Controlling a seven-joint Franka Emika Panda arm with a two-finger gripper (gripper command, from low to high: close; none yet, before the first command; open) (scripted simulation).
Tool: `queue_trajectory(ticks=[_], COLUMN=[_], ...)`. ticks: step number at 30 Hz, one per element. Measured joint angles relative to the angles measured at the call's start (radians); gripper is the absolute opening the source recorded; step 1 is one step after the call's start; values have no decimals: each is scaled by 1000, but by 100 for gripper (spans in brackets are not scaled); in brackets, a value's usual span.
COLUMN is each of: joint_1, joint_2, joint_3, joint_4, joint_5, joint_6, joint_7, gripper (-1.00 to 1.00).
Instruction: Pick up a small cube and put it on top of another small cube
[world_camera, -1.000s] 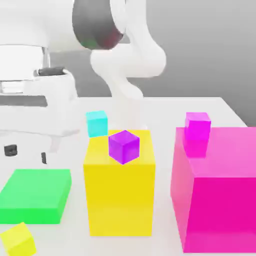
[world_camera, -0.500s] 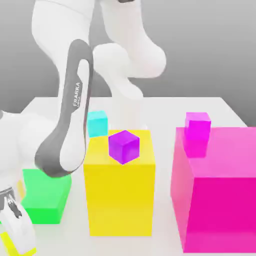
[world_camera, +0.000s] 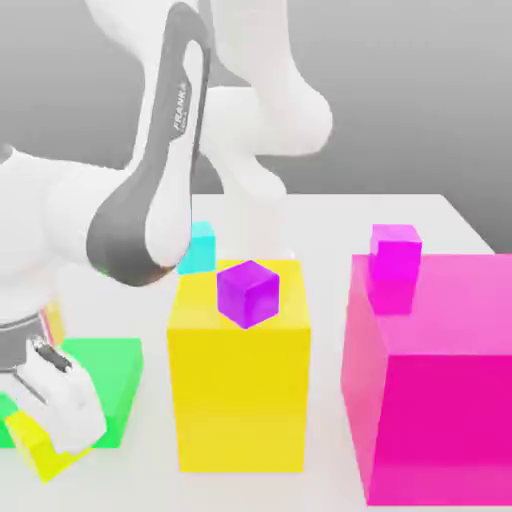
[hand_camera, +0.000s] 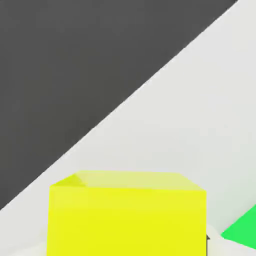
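Note:
The small yellow cube (world_camera: 36, 448) is at the exterior view's lower left, in front of the green slab, and looms close in the hand view (hand_camera: 127, 215). My gripper (world_camera: 44, 430) has come down over it and is shut on it; the white hand covers the cube's upper part. The small purple cube (world_camera: 247, 292) rests on top of the tall yellow block (world_camera: 240, 390) in the middle, well to the right of and higher than my gripper.
A flat green slab (world_camera: 115, 385) lies just behind the gripper. A cyan cube (world_camera: 200, 246) sits on the back left corner of the tall yellow block. A small magenta cube (world_camera: 395, 252) sits on a big magenta block (world_camera: 440, 380) at the right. My arm's forearm (world_camera: 160, 190) leans over the left side of the white table (world_camera: 330, 225).
The arm swung down to the front left. The gripper went from open to shut on the small yellow cube, which now sits a little higher in the picture.

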Motion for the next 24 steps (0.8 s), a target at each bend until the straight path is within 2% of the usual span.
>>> queue_trajectory(ticks=[17,21,22,24], joint_1=[183,190,189,189], joint_2=[-606,-601,-591,-591], joint_3=[141,151,151,151], joint_4=[-132,-223,-246,-246], joint_5=[-171,-183,-183,-183], joint_6=[-454,-357,-323,-323], joint_7=[-413,-440,-442,-442], gripper=[-100,-100,100,100])
